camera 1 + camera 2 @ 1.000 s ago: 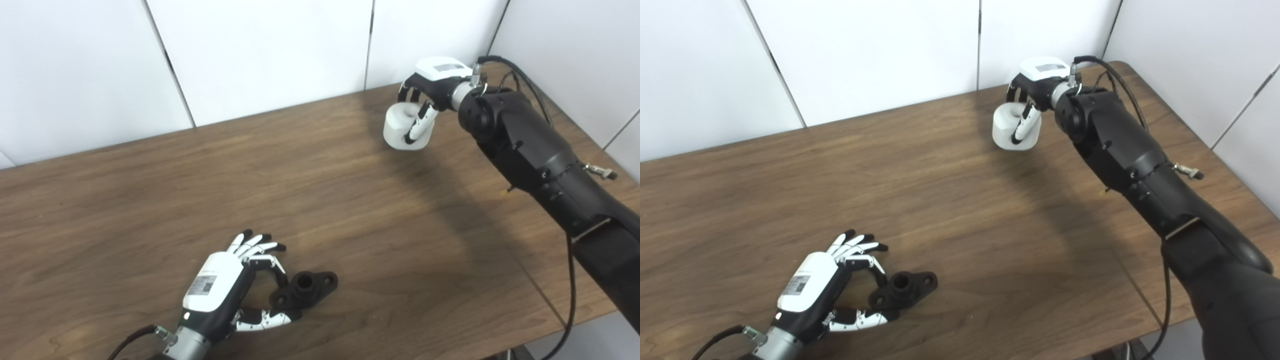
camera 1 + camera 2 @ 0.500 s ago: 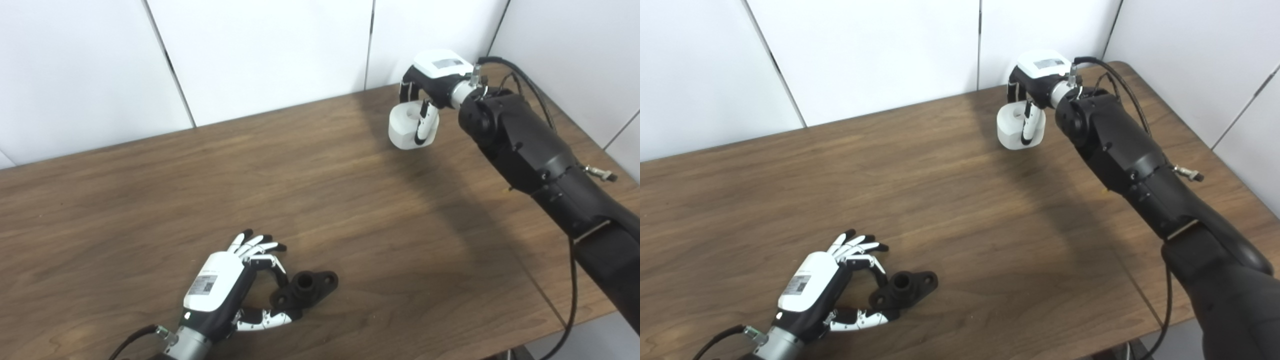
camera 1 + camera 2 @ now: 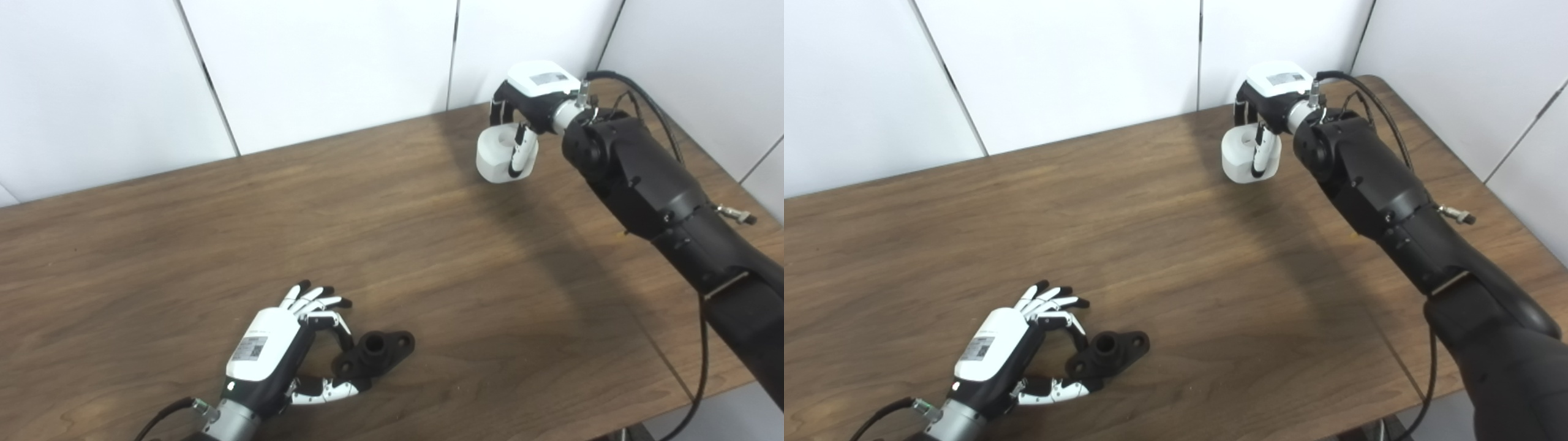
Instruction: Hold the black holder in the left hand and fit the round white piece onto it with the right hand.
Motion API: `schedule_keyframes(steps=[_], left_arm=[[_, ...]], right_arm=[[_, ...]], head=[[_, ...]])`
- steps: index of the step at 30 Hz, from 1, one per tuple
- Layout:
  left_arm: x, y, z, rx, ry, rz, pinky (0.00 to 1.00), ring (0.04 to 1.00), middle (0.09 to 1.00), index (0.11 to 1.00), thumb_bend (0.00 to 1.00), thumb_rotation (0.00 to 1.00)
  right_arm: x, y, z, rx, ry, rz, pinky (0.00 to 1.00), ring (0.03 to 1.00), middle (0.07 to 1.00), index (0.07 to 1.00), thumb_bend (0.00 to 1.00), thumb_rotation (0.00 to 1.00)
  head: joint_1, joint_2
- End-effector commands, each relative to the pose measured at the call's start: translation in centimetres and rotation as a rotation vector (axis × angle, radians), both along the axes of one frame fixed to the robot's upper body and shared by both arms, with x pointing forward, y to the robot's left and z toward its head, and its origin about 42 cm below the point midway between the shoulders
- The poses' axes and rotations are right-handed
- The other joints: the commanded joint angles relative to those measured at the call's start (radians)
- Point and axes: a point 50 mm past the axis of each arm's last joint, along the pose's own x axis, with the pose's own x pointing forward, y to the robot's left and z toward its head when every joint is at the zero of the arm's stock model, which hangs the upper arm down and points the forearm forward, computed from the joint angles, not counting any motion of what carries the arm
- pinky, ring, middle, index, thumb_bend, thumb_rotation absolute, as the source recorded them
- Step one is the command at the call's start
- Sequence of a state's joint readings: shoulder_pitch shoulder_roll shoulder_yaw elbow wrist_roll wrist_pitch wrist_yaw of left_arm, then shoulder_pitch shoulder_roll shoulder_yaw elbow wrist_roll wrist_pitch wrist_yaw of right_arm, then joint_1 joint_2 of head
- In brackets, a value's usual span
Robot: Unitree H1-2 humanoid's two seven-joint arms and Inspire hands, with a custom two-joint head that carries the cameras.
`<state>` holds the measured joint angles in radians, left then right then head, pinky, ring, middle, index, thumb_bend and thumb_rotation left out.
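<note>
Already the right hand (image 3: 525, 101) grips the round white piece (image 3: 499, 154) at upper right, while the left hand (image 3: 269, 358) holds the black holder (image 3: 373, 354) at lower centre between thumb and index finger.

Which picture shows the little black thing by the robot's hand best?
The left eye view: the black holder sits nearer the picture's middle there, its raised hole clear. The right eye view shows the same holder, equally whole, further left beside the left hand.
</note>
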<state>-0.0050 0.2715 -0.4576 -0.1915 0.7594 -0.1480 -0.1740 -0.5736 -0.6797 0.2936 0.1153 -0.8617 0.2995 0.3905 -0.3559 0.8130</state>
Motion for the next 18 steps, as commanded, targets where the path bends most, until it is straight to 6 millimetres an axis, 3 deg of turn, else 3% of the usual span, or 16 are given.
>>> schedule_keyframes(steps=[1,10,18], left_arm=[[-0.1,-0.8,0.0,0.045,0.005,-0.028,1.0,0.909,0.804,0.484,0.52,0.06],[0.1,-1.8,0.1,0.045,0.001,-0.03,1.0,0.899,0.798,0.484,0.52,0.06],[0.3,-2.7,-0.1,0.043,-0.008,-0.032,1.0,0.888,0.789,0.484,0.52,0.06]], right_arm=[[-0.1,-0.2,3.4,-0.029,-0.106,0.036,1.0,0.726,0.487,0.487,0.53,0.0],[-2.6,1.5,6.6,0.088,-0.103,0.023,1.0,0.686,0.468,0.501,0.53,0.0],[-5.4,4.4,9.7,0.103,-0.07,0.08,1.0,0.714,0.54,0.457,0.52,0.0]], head=[[0.007,0.004],[0.042,0.006],[0.091,0.008]])
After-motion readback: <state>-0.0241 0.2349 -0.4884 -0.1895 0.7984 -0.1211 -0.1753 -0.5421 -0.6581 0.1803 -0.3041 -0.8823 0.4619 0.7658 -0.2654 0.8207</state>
